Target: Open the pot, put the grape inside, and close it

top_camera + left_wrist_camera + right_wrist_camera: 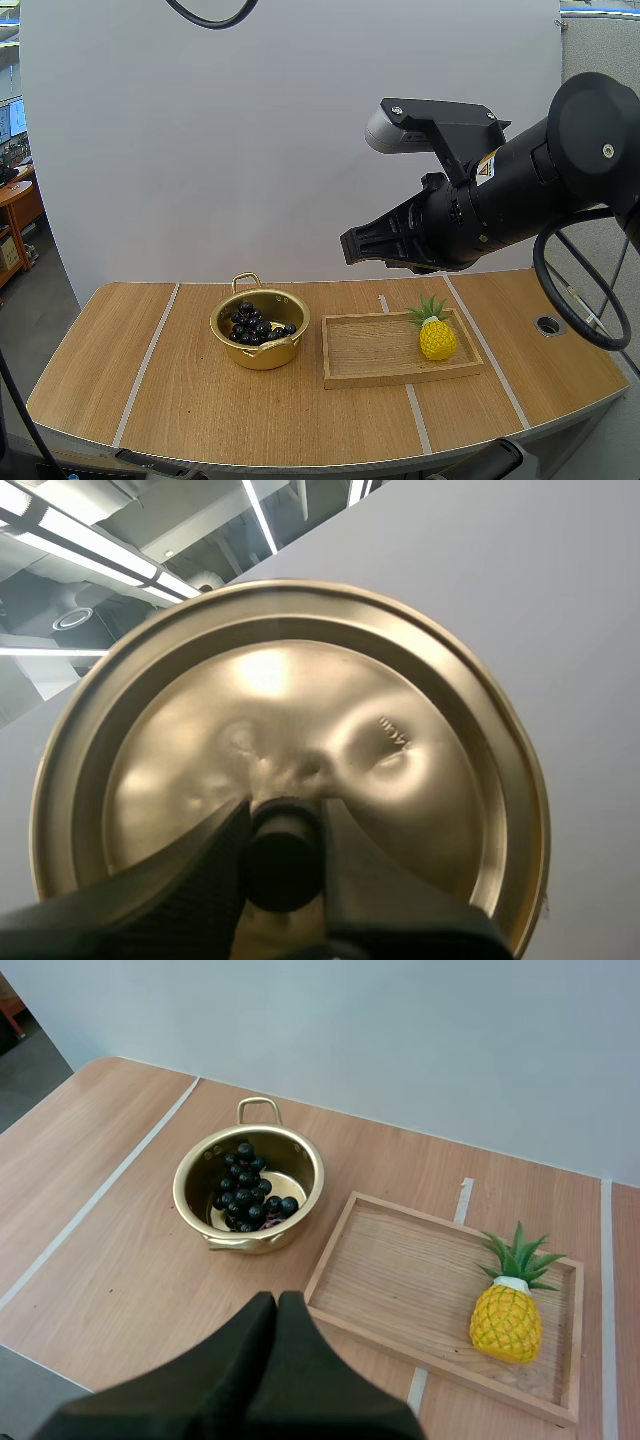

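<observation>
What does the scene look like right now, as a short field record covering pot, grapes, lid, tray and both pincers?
pot: gold, open, on the table, left of the tray
grapes: dark bunch, inside the pot
lid: off the pot, held by its black knob
left pincer: shut on the black knob
right pincer: shut on nothing, raised above the table
tray: wooden, toy pineapple at its right end
task left: set the lid on the pot
</observation>
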Robot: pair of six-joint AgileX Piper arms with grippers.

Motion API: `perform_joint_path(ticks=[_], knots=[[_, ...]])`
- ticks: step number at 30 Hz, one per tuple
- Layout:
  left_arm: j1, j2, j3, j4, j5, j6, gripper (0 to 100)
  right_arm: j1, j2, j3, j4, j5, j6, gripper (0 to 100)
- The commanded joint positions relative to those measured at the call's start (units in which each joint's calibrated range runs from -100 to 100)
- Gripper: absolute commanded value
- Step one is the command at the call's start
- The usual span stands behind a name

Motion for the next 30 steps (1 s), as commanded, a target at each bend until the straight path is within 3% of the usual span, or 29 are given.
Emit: perform_joint_path(ticks=[1,13,23,30], knots=[[-0.23,-0.5,-0.7,0.5,-1.9,-0.4,0,-0.2,-1.2,0.1,2.0,0.0,0.4,0],[-0.23,-0.5,-0.7,0.5,-1.9,-0.4,0,-1.8,-10.8,9.0,2.6,0.0,0.3,0],[-0.23,-0.2,-0.7,0.0,-2.2,-2.0,0,-1.8,-11.1,12.6,2.8,0.0,-0.8,0],[-0.23,3.2,-0.7,0.0,17.3,-5.5,0,-1.8,-11.1,12.6,2.8,0.0,-0.8,0]])
